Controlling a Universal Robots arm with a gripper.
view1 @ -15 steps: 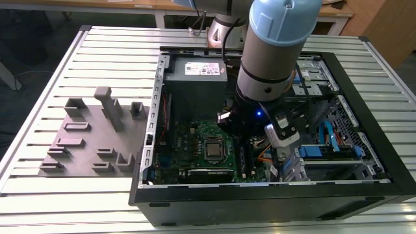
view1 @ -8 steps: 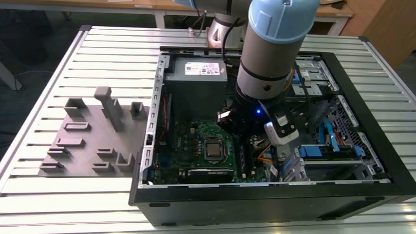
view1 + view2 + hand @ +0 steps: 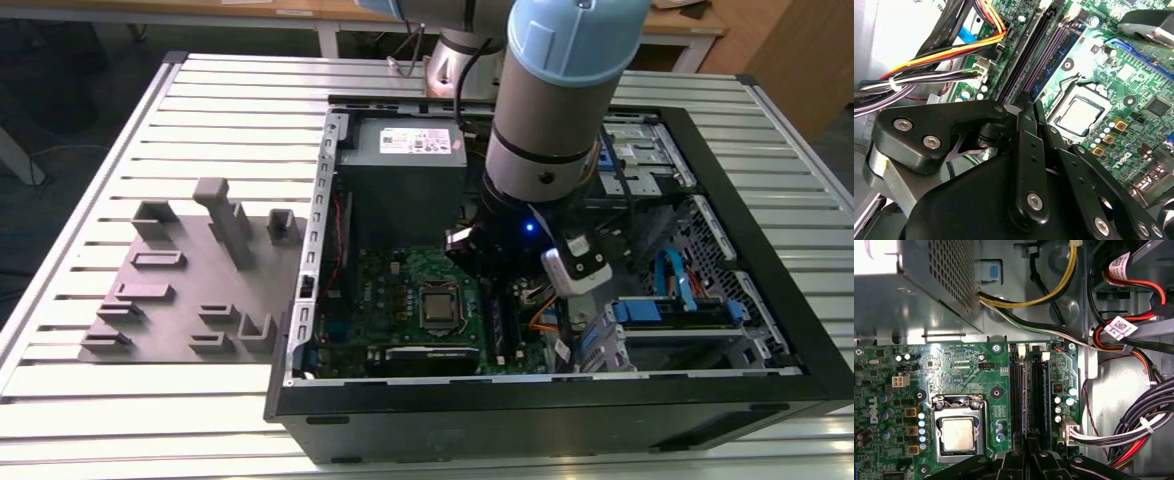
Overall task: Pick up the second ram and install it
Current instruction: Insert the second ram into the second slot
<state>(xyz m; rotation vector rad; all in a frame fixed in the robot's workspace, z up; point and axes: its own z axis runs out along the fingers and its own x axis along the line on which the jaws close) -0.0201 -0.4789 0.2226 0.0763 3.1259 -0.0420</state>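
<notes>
Basically we see the gripper (image 3: pixel 1029 112) fingers (image 3: pixel 1026 145) pinched together over the memory slots (image 3: pixel 1026 390); the second ram (image 3: pixel 1027 395) seems edge-on between them. Light, stiff, fragile; we'd grip its long edges.

The arm (image 3: pixel 554 110) is a thick cylinder, pale blue at its joint cap and silver-grey below, ringed by a black band. A small blue light glows beneath it. The gripper (image 3: pixel 1031 122) is matte black, its linkage plates fastened with silver hex-socket screws.
</notes>
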